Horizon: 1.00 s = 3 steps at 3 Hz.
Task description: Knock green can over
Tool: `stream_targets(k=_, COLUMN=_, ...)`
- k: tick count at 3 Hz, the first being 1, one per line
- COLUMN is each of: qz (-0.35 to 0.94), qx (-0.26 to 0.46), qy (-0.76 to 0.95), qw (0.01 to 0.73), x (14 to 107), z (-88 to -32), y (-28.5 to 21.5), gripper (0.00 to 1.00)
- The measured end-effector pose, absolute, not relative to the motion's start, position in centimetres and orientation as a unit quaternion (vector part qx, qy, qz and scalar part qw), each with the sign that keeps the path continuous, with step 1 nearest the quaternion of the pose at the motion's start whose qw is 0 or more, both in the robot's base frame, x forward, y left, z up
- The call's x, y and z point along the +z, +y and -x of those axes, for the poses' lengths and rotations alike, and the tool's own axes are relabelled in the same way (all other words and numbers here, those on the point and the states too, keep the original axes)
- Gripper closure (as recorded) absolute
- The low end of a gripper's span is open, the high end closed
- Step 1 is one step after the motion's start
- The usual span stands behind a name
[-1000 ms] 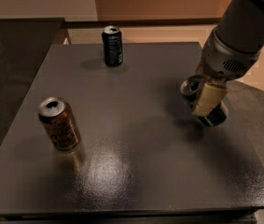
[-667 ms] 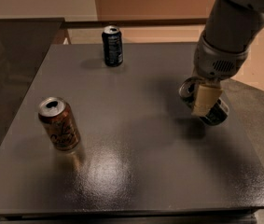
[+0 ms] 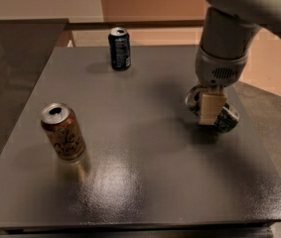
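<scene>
**Green can over by the right edge**

My gripper (image 3: 212,108) is down low near the right edge of the desk (image 3: 145,133), right in front of the green can (image 3: 228,120) and covering its middle. The can looks tipped onto its side. Honestly can't tell if I'm open or clamped on it. The orange can (image 3: 63,131) stands near the left edge and the dark can (image 3: 119,48) by the far edge.

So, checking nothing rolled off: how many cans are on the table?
3: black can upright at the far edge, orange-gold can upright near left, green can tipped at right, partly hidden behind the gripper.
</scene>
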<state>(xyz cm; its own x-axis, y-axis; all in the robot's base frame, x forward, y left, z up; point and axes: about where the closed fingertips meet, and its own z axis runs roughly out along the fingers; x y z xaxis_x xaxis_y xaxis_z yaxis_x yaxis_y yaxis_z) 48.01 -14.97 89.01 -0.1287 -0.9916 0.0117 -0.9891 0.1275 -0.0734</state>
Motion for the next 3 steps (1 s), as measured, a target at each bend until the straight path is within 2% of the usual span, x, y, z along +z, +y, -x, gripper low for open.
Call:
stream_targets(k=1, qz=0.669, qx=-0.031, qy=0.743, qw=0.006, x=87.9, z=-48.6, y=-14.2, gripper=0.12)
stream_targets(k=2, qz=0.674, qx=-0.023, qy=0.738, qw=0.01, x=86.8, z=-49.2, y=-13.4, gripper=0.0)
stream_targets(k=3, qz=0.674, qx=-0.023, qy=0.738, qw=0.01, x=86.8, z=-49.2, y=-13.4, gripper=0.0)
